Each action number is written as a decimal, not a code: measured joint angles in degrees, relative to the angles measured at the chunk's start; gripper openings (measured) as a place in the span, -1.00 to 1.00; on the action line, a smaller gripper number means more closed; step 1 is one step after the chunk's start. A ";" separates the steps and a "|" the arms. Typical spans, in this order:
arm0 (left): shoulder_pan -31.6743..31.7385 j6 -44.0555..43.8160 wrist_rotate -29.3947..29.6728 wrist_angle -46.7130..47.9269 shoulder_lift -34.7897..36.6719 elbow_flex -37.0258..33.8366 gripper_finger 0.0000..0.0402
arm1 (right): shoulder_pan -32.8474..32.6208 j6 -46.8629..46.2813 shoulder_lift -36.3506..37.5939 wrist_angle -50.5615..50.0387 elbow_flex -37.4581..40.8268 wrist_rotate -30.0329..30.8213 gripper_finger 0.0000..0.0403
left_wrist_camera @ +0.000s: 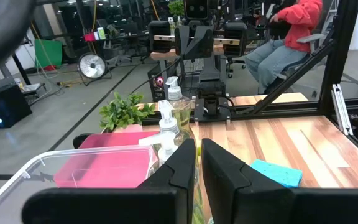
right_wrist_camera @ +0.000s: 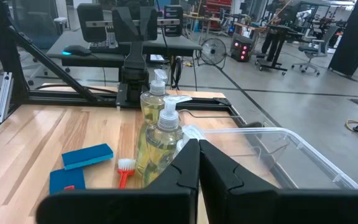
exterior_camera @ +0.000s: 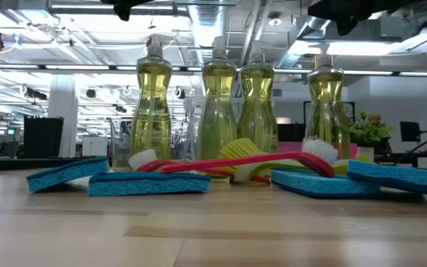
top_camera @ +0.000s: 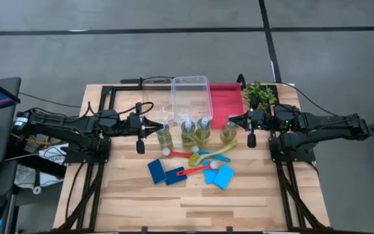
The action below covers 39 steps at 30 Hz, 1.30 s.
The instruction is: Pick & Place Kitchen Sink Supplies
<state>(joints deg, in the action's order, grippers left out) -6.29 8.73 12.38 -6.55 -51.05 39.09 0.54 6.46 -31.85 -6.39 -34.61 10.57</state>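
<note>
Sponges [top_camera: 156, 171] lie nearest me at the table's front — two blue ones left, more [top_camera: 219, 175] right, brushes [top_camera: 203, 158] crossed between them. Behind those I see four bottles [top_camera: 193, 132] standing upright in a row, just in front of two clear bins [top_camera: 191, 95] and a red tray [top_camera: 224, 101]; a plant [top_camera: 259, 94] sits at the tray's right. My left gripper [top_camera: 159, 123] hangs just beside the leftmost bottle [top_camera: 165, 137], fingers nearly together with a slim gap, grasping nothing. My right gripper [top_camera: 231, 119] sits by the rightmost bottle [top_camera: 229, 133] — clenched, empty. From the left wrist I see a person [left_wrist_camera: 289, 34] seated beyond the table.
</note>
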 joint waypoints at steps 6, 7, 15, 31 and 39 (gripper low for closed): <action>-0.01 0.00 0.00 0.00 0.00 0.01 -0.85 | 0.00 0.00 0.01 0.02 0.00 0.00 -1.00; 0.00 0.00 0.00 0.00 -0.01 0.00 -0.85 | 0.00 0.00 0.02 0.00 0.00 0.00 -1.00; 0.00 0.00 0.00 0.00 0.00 0.00 -0.85 | -0.01 0.01 0.00 0.00 0.00 0.00 -1.00; 0.01 -1.39 1.36 2.43 4.19 -0.04 -0.85 | 0.00 0.00 0.00 0.00 0.00 0.00 -1.00; -0.19 -7.80 1.62 17.00 14.67 -0.02 -0.85 | 0.00 0.02 -0.02 1.17 0.02 0.00 -1.00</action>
<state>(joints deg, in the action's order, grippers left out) -6.48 0.93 14.00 10.46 -36.38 39.07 0.54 6.48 -31.88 -5.23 -34.59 10.57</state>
